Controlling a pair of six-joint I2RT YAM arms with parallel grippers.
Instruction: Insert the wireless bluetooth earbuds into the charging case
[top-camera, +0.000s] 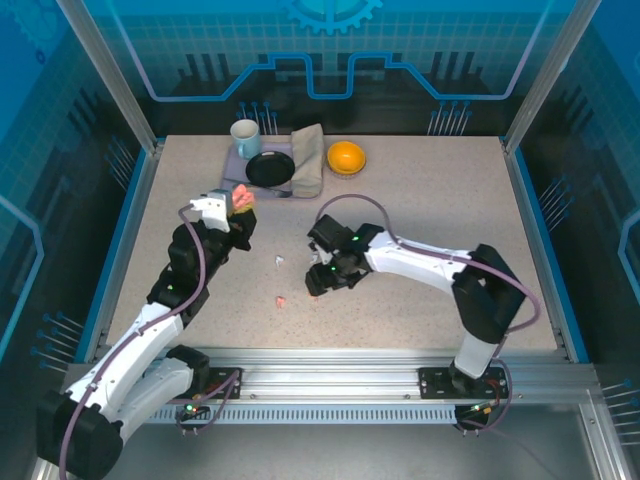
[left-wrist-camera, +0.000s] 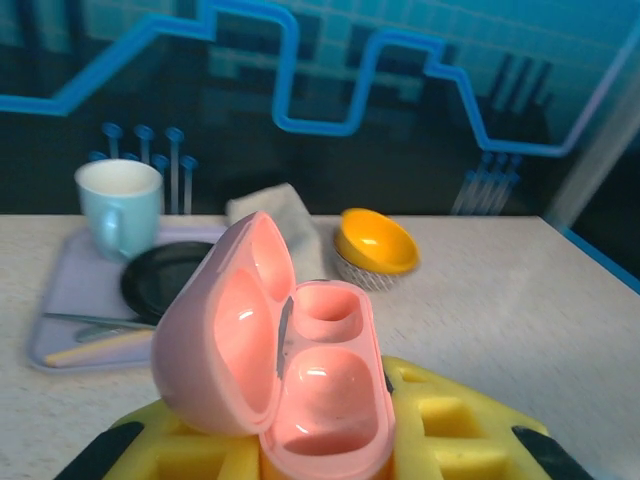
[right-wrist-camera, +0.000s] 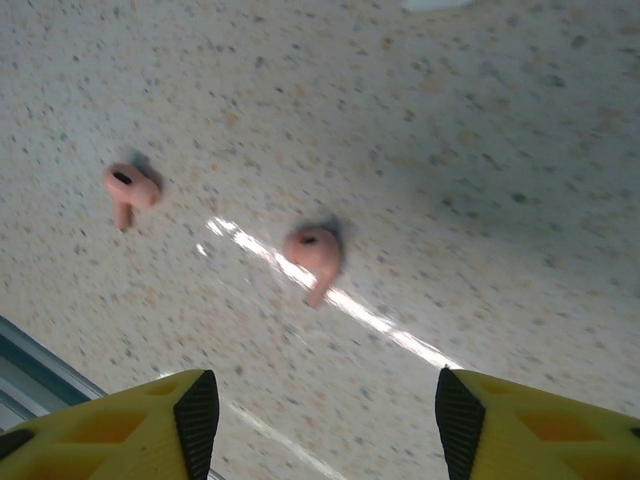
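My left gripper (left-wrist-camera: 320, 458) is shut on a salmon-pink charging case (left-wrist-camera: 325, 385), held up above the table with its lid swung open to the left and both wells empty. In the top view that case (top-camera: 241, 199) sits at the left arm's tip. Two pink earbuds (right-wrist-camera: 315, 255) (right-wrist-camera: 128, 188) lie on the speckled table. My right gripper (right-wrist-camera: 327, 420) hovers open just short of the nearer one, with nothing between its fingers (right-wrist-camera: 197, 415). From above, the right gripper (top-camera: 325, 282) is at table centre, a pink earbud (top-camera: 281, 300) to its left and a white earbud (top-camera: 280, 260) beyond.
At the back of the table stands a lilac tray (top-camera: 232, 170) with a pale mug (top-camera: 245, 138) and a black plate (top-camera: 270, 168). A folded cloth (top-camera: 308, 160) lies on the tray's right side and an orange bowl (top-camera: 346, 157) beside it. The metal rail (top-camera: 330, 358) runs along the near edge.
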